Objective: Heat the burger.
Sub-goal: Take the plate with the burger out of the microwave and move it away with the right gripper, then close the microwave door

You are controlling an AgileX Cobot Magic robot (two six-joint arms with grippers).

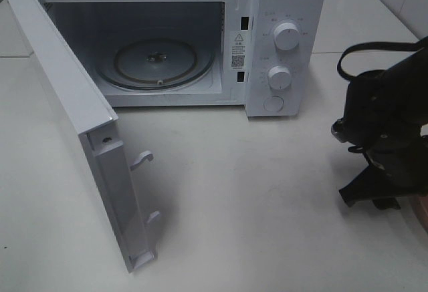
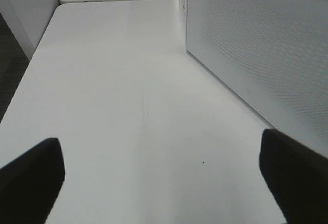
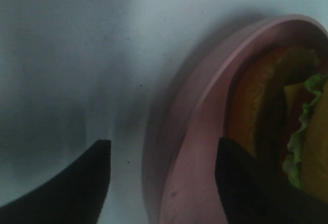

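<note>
Straddling the rim: the right gripper [image 3: 161, 175] is spread open and grasps nothing; one finger hangs outside the pink plate [image 3: 197, 131], the other over its inside, just beside the burger [image 3: 287, 126].
Burger place: it lies tipped on the plate, bun, lettuce and cheese showing, right next to the inner finger.
Risk one: I judge that if this gripper closes here, it may pinch only the plate rim, and then the plate could tilt and the burger roll off.
Risk two: the microwave door [image 1: 80, 138] stands wide open over the bench [image 1: 254, 192]; a carried plate could hit it on a low path.
Left gripper [image 2: 161, 175]: released, empty, above bare bench beside the perforated door face.
View difference: only the right wrist view shows burger and plate; the high view shows the empty turntable [image 1: 155, 61] in the microwave [image 1: 281, 11], but only the plate's edge shows at its right border.
</note>
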